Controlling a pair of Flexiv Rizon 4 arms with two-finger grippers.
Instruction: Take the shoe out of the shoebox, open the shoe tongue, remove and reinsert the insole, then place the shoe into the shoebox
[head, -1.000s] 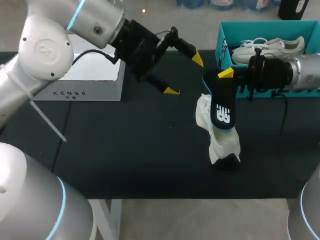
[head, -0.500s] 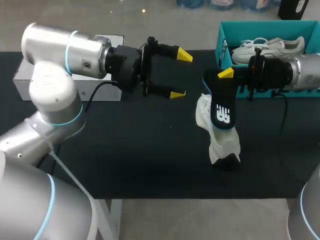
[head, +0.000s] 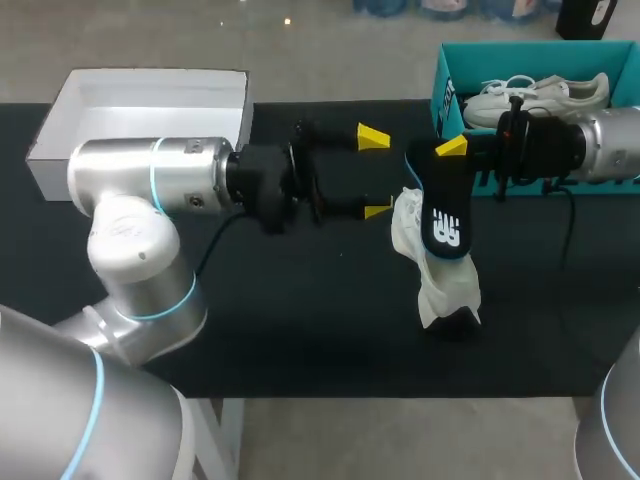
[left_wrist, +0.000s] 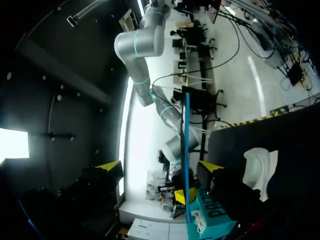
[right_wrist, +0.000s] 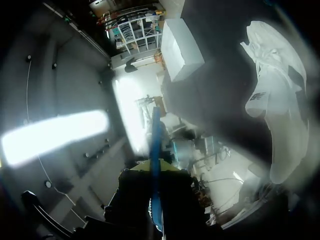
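Note:
My right gripper (head: 450, 147) is shut on the top end of a black insole (head: 446, 225) with a blue edge, which hangs upright over the table. In the right wrist view the insole (right_wrist: 155, 150) shows edge-on between the fingers of that gripper (right_wrist: 156, 172). The white shoe (head: 442, 280) lies on the black table below and behind the insole, and it also shows as a white shoe (right_wrist: 277, 100) beside the gripper. My left gripper (head: 375, 173) is open, level with the insole and just left of it, touching nothing. From the left gripper (left_wrist: 160, 167) the insole (left_wrist: 186, 150) stands ahead.
The teal shoebox (head: 445, 75) stands at the back right with a second white shoe (head: 540, 95) inside. A white open box (head: 150, 110) sits at the back left. The black table (head: 280, 320) runs to its front edge near me.
My left arm has swung down and to the right, bringing its open gripper close to the insole and uncovering the white box. The right arm, insole and shoe have not moved.

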